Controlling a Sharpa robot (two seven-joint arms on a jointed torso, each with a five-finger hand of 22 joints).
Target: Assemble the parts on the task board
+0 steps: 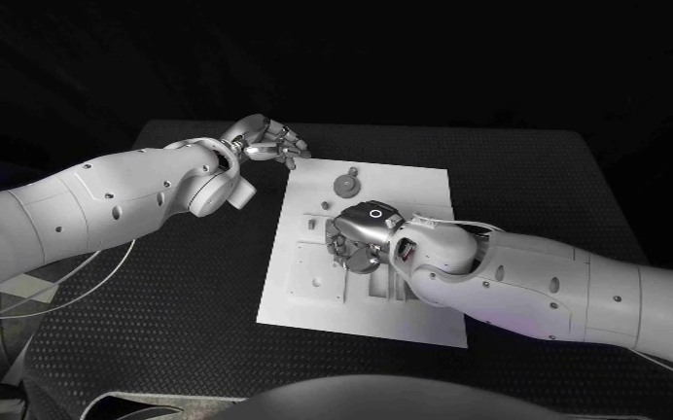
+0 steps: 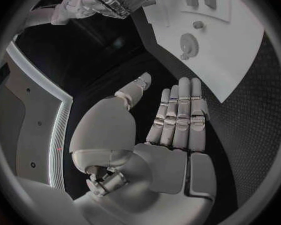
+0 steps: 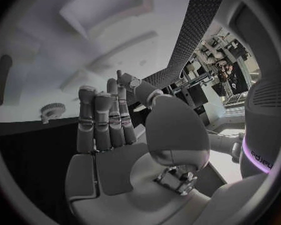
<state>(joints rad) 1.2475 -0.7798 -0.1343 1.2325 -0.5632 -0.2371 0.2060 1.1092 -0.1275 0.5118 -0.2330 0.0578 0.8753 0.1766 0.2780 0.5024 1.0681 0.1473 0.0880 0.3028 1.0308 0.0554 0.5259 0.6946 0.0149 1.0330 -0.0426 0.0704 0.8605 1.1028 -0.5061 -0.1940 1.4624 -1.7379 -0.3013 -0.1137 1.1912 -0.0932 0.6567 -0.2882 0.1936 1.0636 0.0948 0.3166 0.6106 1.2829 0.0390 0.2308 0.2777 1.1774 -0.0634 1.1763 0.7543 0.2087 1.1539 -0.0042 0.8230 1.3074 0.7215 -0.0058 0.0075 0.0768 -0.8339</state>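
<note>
While the right robot hand (image 1: 362, 237) was seen low over the middle of the board (image 1: 421, 187), a small part was most likely held in it: in its wrist view the fingers (image 3: 103, 122) were curled in toward the thumb and close together, palm bare. Whether the board was touched could not be told. A round grey part (image 1: 345, 185) lay flat on the board just beyond this robot hand, toward the far edge; its short stub pointed away from the robot. The two robot hands were judged about equally near, so a short reach would be called for. Farther off, past the board's far left corner, the left robot hand (image 1: 269, 143) was held above the table (image 1: 561, 177), fingers extended, empty.
</note>
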